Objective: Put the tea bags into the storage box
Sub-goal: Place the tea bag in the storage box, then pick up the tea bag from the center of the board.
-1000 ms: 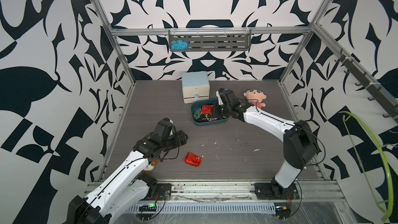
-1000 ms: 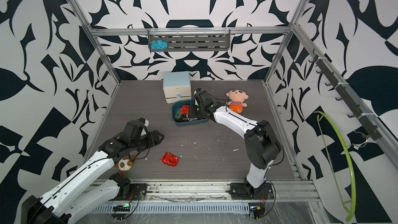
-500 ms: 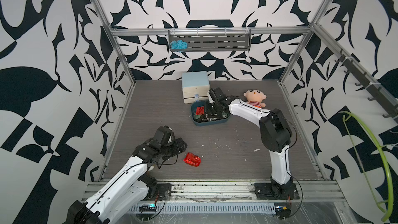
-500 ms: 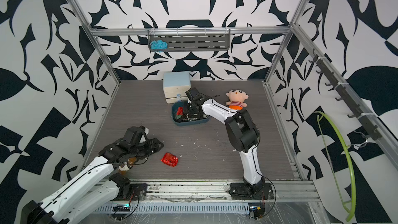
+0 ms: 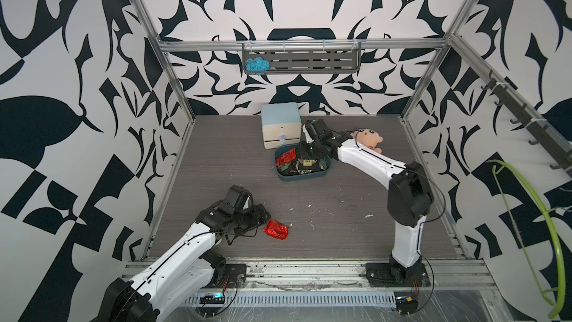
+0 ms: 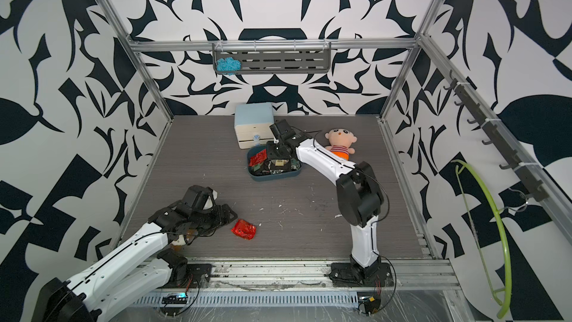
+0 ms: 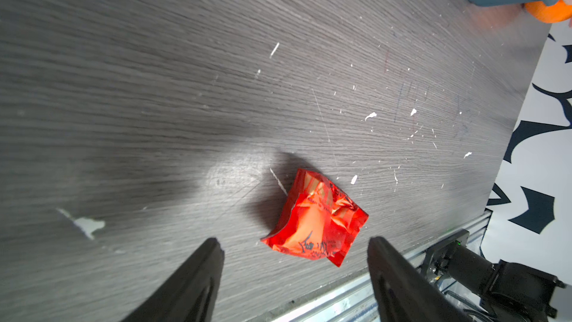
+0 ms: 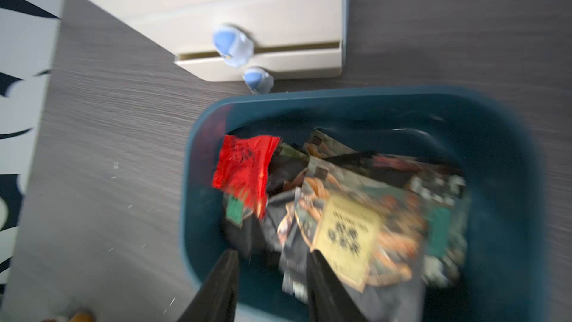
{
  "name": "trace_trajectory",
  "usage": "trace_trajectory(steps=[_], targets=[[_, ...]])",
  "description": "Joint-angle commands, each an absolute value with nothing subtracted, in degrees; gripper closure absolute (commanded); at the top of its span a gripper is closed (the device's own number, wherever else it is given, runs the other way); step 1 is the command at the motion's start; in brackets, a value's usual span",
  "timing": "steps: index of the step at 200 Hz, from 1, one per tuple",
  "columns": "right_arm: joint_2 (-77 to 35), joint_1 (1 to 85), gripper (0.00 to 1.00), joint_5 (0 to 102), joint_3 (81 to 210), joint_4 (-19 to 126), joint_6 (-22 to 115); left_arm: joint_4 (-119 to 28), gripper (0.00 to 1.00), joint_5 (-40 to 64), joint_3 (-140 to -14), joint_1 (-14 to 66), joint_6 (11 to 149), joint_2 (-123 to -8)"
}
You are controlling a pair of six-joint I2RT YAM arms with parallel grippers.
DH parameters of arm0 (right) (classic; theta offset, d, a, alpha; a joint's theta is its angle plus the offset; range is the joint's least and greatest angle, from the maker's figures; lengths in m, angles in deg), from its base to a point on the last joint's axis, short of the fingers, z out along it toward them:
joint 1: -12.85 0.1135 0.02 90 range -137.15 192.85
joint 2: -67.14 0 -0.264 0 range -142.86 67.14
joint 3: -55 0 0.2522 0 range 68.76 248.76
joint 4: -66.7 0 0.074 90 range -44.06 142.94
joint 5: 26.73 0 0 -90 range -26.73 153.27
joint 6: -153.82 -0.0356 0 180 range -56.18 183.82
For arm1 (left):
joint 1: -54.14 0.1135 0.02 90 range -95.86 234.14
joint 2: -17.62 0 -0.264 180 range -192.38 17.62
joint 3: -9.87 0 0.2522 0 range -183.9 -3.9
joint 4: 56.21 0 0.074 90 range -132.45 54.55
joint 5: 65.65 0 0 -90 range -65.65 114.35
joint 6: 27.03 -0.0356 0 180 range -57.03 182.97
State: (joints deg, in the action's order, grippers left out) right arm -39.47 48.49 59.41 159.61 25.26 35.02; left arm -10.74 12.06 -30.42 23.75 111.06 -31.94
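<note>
Item count: one storage box (image 5: 305, 177), one drawer cabinet (image 5: 281, 119), one plush doll (image 5: 366, 139), two arms. One loose red tea bag (image 5: 275, 229) lies on the table (image 5: 340, 212) near the front edge, well apart from the storage box. All other tea bags form an overlapping heap (image 6: 274, 167) inside the storage box, so their number cannot be established. One red sachet (image 8: 244, 162) at the heap's side and one tan-labelled sachet (image 8: 346, 236) on top are distinguishable. The storage box stands at rear centre, just in front of the drawer cabinet, with the plush doll near it on the robot's right. The left arm extends low and forward from its front base, wrist close to the table. The left claw (image 7: 292, 239) is released, fingers (image 7: 198, 274) spread wide. In the left wrist view the loose red tea bag lies just ahead of and partly between the fingertips, touching neither. The right arm rises upright from its front base and bends at the elbow. Its forearm reaches back toward centre, wrist angled down over the storage box. The right claw (image 8: 270, 255) points into the heap with its fingers apart. The right wrist view is blurred, and no sachet is seen clamped between them.
</note>
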Motion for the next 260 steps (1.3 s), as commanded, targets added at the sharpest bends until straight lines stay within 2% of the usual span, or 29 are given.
trace_trajectory(steps=[1,10,25,34,39,66,88,115,145,195,260], targets=[[-28.17,49.74,0.52,61.13,154.66,23.77,37.41,-11.16,0.21,11.63,-29.23,23.82,110.6,-32.18],[-24.03,50.79,0.47,60.98,151.23,23.77,36.92,-11.07,0.22,12.0,-29.1,23.82,110.73,-31.99],[-17.08,54.21,0.34,62.84,143.82,24.52,33.97,-11.29,0.26,12.15,-28.76,23.82,110.82,-31.41],[-12.98,57.32,0.15,63.89,138.12,27.08,30.67,-11.45,0.28,11.79,-28.6,23.82,110.92,-31.09],[-10.95,59.61,0.12,64.59,134.81,28.79,28.48,-11.55,0.28,11.58,-28.51,23.86,111.03,-30.83],[-4.26,70.98,0.11,71.1,118.77,38.3,13.89,-13.18,0.33,10.37,-27.33,23.74,111.81,-29.73],[-3.13,77.67,0.12,76.09,109.16,46.75,2.07,-13.77,0.35,9.85,-26.19,23.64,112.18,-29.4],[-6.12,85.22,0.14,80.89,105.71,52.14,-6.51,-15.77,0.43,9.54,-24.26,23.47,113.18,-29.57],[-11.81,86.84,0.16,79.34,105.49,57.24,-10.48,-18.33,0.51,9.15,-22.81,22.64,114.36,-30.74],[-19.03,86.93,0.19,78.1,107.0,64.41,-11.81,-20.54,0.57,10.07,-22.1,21.84,114.56,-33.78],[-28.94,87.03,0.24,71.25,111.39,72.01,-12.76,-22.76,0.61,11.22,-22.07,21.27,114.53,-39.16]])
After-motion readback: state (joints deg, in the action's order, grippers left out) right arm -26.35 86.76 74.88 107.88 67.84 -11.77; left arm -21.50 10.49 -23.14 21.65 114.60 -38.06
